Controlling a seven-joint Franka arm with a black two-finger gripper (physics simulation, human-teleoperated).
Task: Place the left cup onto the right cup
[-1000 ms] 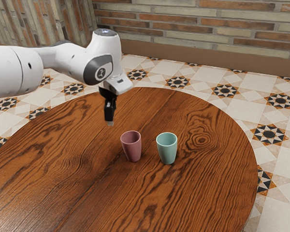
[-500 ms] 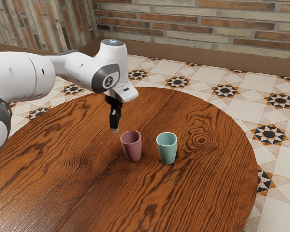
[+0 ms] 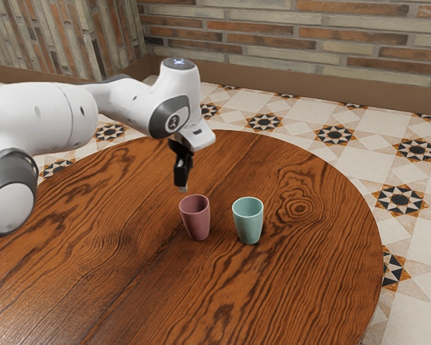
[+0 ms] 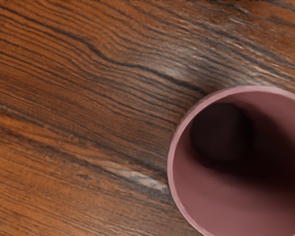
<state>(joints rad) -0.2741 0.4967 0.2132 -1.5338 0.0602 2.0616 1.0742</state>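
A pink cup (image 3: 195,215) stands upright on the round wooden table (image 3: 93,259), toward the exterior view's left. A teal cup (image 3: 247,219) stands upright a short gap away, toward the exterior view's right. My black gripper (image 3: 182,187) points down, hanging just above and slightly behind the pink cup's rim on the side away from the teal cup. It touches neither cup. In the wrist view the pink cup (image 4: 236,167) lies close under my hand, its empty inside showing, with bare wood grain (image 4: 78,98) beside it.
The table's curved edge (image 3: 370,237) runs along the exterior view's right, with patterned floor tiles (image 3: 409,151) beyond and a brick wall (image 3: 309,29) at the back. Bare wood surrounds both cups.
My arm has swung toward the exterior view's right and lowered, bringing the gripper from well clear of the pink cup to just above its rim. Both cups have stayed put.
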